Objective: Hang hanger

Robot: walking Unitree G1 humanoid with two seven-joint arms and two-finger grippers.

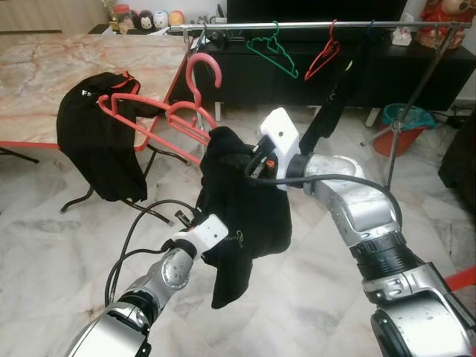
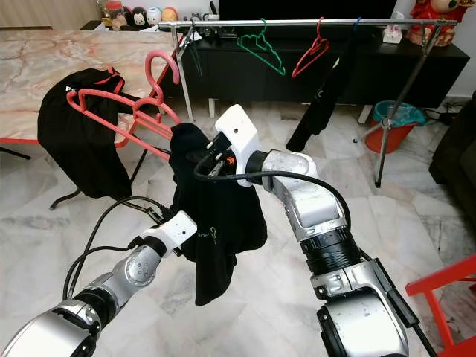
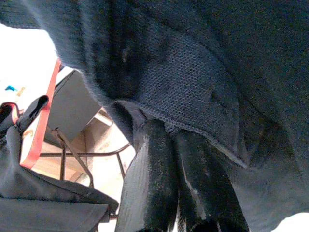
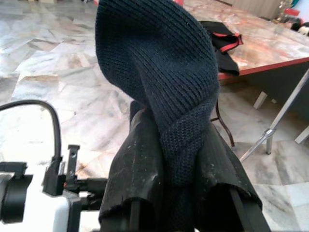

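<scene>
Left eye view: both bent arms meet mid-air, right claw (image 4: pixel 181 159) and, apparently, left claw (image 3: pixel 176 164) pinching black garment (image 1: pixel 249 201).

The silver metal clothes rail (image 1: pixel 312 26) has bare bar between the green wire hanger (image 1: pixel 271 50) and the red wire hanger (image 1: pixel 322 56) — open room there. A hanging black garment (image 1: pixel 335 97) crowds the span beyond the red one.
</scene>
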